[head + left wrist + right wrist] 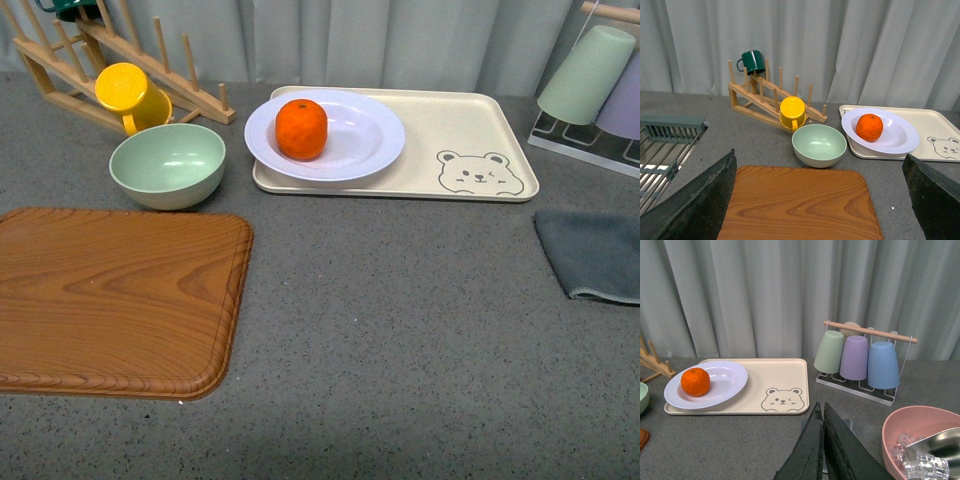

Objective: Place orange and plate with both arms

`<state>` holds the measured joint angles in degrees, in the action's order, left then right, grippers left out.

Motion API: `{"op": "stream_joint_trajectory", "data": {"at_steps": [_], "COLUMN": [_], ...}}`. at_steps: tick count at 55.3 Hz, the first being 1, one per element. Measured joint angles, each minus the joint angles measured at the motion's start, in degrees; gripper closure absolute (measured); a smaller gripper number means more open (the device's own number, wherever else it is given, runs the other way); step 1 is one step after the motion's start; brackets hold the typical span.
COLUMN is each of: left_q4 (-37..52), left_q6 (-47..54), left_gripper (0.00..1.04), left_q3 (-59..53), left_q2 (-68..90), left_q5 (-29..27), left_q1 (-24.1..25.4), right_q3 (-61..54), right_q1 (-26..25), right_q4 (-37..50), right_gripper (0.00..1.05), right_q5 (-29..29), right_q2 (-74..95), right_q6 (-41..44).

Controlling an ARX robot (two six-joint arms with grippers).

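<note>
the orange [301, 129] sits inside the plate [365, 140], a bit toward the side near the bowl [168, 163]. the plate rests on the tray [470, 135], on the end away from the bear drawing. the tray is at the back of the grey surface [400, 330].

no arm shows in the front view. the left jaws [815, 235] are spread wide apart and hold nothing; you can see one dark finger at each side of that wrist picture. the right jaws [823, 440] are pressed together with nothing between them. both hang well back from the plate.

it looks like the orange and plate are already set down, or else they are waiting to be picked up. i can't tell which.

what could go wrong if the arms go in now? the orange is round and smooth, so it could roll off if the plate tips. the plate's rim is wide and thin, so jaws could slip on it or push it across the tray. the bowl and the yellow cup [130, 95] sit close to the plate, so the left arm could bump them. the right jaws must open first, or they will just poke the plate.
</note>
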<state>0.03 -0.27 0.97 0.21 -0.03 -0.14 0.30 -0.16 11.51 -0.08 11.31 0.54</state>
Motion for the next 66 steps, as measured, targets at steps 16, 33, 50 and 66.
{"op": "stream_joint_trajectory", "data": {"at_steps": [16, 33, 50, 66], "left_q4": [0.00, 0.00, 0.00, 0.00], "left_q6": [0.00, 0.00, 0.00, 0.00], "left_gripper": [0.06, 0.06, 0.06, 0.06], "left_q3": [0.00, 0.00, 0.00, 0.00], "left_q2": [-0.02, -0.02, -0.02, -0.02], "left_q5": [0.00, 0.00, 0.00, 0.00], "left_q1": [-0.02, 0.00, 0.00, 0.00], "right_q3": [0.04, 0.04, 0.04, 0.04], "right_q1": [0.00, 0.00, 0.00, 0.00], "right_q4": [-11.28, -11.41, -11.41, -11.41], "right_gripper": [1.04, 0.48, 0.09, 0.09], "right_q5": [-0.02, -0.02, -0.02, -0.02], "right_q2": [-11.02, -11.06, -11.06, -11.06], "right_q6": [0.02, 0.07, -0.02, -0.02]}}
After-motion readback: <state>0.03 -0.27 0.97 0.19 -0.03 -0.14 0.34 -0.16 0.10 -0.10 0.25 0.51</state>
